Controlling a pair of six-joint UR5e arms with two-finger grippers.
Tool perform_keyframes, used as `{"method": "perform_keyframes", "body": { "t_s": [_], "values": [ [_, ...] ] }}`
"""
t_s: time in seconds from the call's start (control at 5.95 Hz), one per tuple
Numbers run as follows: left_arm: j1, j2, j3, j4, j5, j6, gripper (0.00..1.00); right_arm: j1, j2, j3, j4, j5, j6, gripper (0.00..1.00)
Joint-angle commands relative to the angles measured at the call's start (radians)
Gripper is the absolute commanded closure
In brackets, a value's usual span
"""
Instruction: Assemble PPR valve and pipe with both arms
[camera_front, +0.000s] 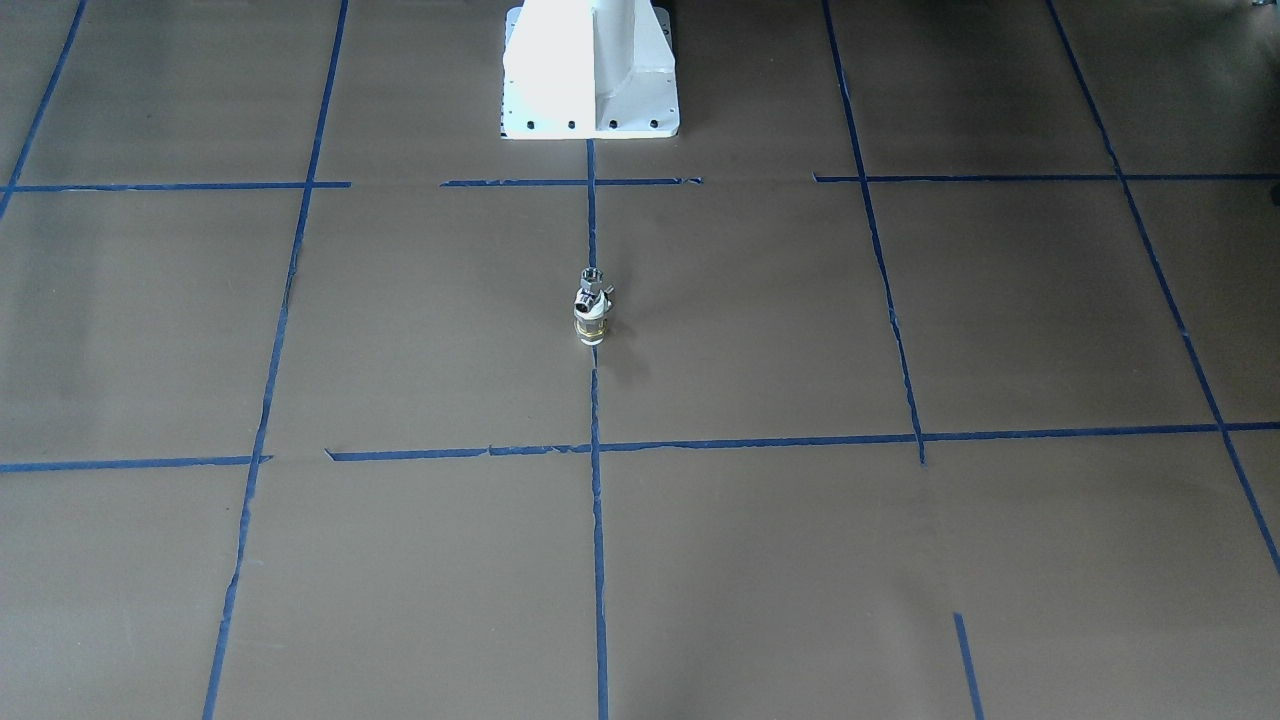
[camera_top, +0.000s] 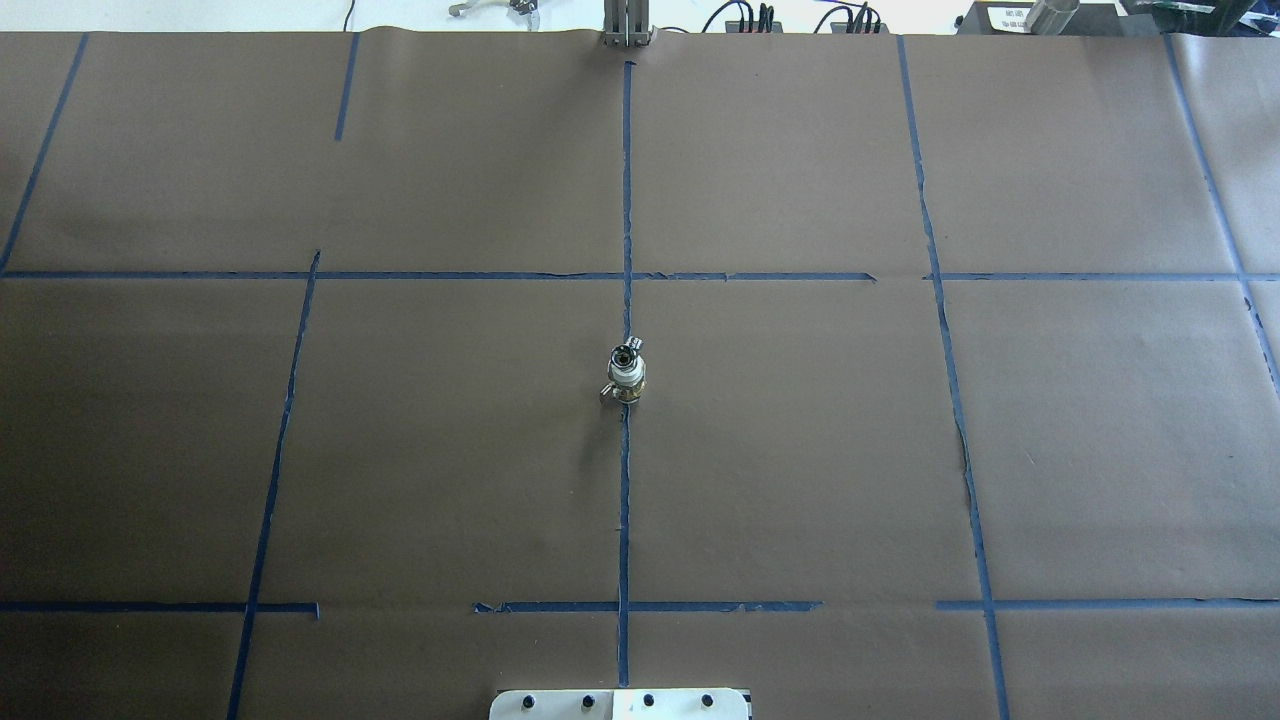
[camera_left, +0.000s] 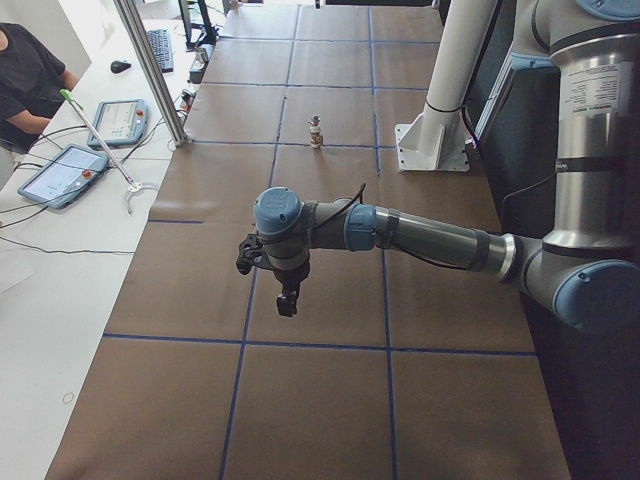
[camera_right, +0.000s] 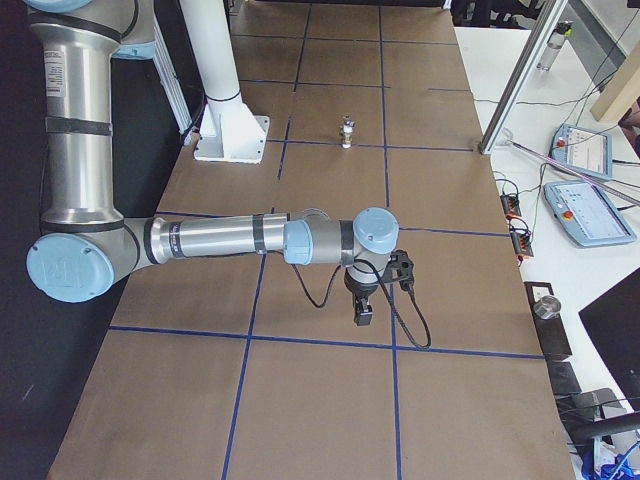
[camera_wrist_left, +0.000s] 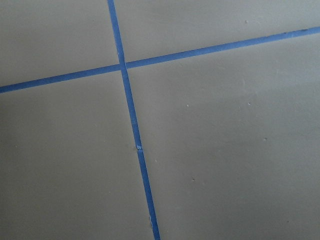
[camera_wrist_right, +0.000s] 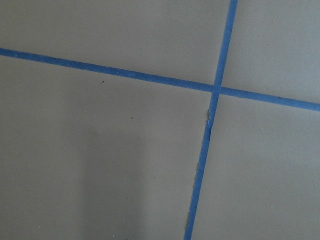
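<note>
The PPR valve (camera_front: 594, 282) appears already seated atop the pipe (camera_front: 591, 325), so assembly looks finished. Over the table (camera_left: 330, 400) hang the left gripper (camera_left: 287, 306) and right gripper (camera_right: 363, 317). I cannot tell how far either is open. The joined pair stands upright well beyond both, untouched.

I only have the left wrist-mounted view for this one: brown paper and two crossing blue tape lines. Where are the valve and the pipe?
Observer: The small shiny chrome T-shaped valve stands stacked on the short white plastic pipe, upright on the centre blue tape line in front of the robot's white base.
Operator: Is either arm near them?
Observer: No. The left end effector hangs over brown paper far toward the table's left end, and the right end effector hangs likewise toward the opposite end.
</note>
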Motion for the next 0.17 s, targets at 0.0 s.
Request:
{"method": "perform_keyframes", "body": {
  "t_s": [0.0],
  "values": [
    [-0.001, -0.009, -0.004, 0.000, -0.004, 0.000, 0.00, -0.001, 0.001, -0.003, 0.020, 0.002, 0.001, 0.00]
  ]
}}
